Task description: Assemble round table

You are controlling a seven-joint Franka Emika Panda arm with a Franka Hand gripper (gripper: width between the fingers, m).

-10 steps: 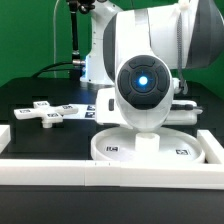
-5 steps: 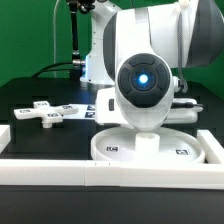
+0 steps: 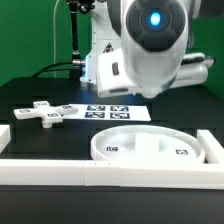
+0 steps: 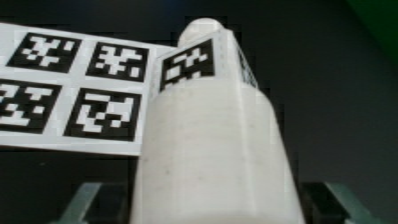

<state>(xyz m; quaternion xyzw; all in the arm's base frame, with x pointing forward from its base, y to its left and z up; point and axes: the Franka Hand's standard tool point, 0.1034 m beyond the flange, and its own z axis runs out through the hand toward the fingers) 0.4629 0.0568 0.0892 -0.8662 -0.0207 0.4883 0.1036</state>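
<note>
In the wrist view the short cylindrical leg [image 4: 210,140] fills the frame, white with a square tag near its rounded end. My gripper [image 4: 210,206] is shut on it, one finger [image 4: 79,203] on each side. In the exterior view the gripper is partly and the leg mostly hidden behind the arm's wrist [image 3: 150,45], which hangs high above the table. The large rimmed round disc [image 3: 150,148] lies flat at the front, towards the exterior view's right. The cross-shaped base piece [image 3: 45,112] lies at the exterior view's left.
The marker board [image 3: 110,111] lies flat behind the disc and also shows behind the leg in the wrist view [image 4: 71,85]. White border rails run along the front [image 3: 100,174] and the sides [image 3: 215,145]. A green wall stands behind.
The arm has risen from low over the disc to high above the table. The disc and the marker board now show in full.
</note>
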